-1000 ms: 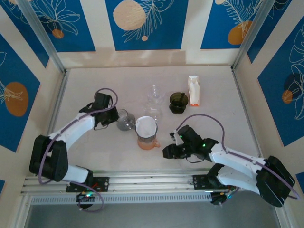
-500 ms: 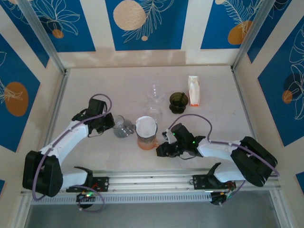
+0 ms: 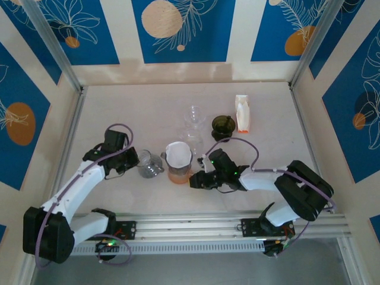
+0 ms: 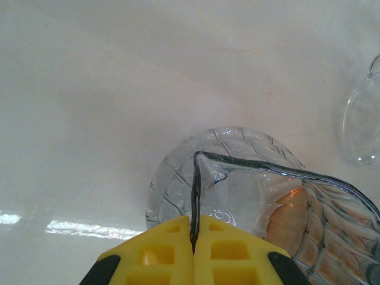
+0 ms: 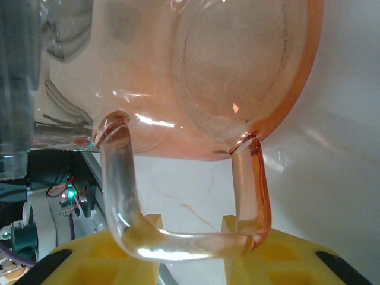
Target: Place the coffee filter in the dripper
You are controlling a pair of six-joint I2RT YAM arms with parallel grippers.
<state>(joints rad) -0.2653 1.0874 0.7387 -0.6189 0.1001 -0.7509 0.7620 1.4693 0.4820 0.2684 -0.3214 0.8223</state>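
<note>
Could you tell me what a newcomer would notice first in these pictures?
The orange dripper at the table's middle stands out, with a white filter sitting in it and the right pincer at its handle, fingers apart. Just left of it, the left pincer is shut on the rim of a clear glass.

No readable text anywhere; the white-and-orange packet (image 3: 242,113) may carry print, too small to read.
</note>
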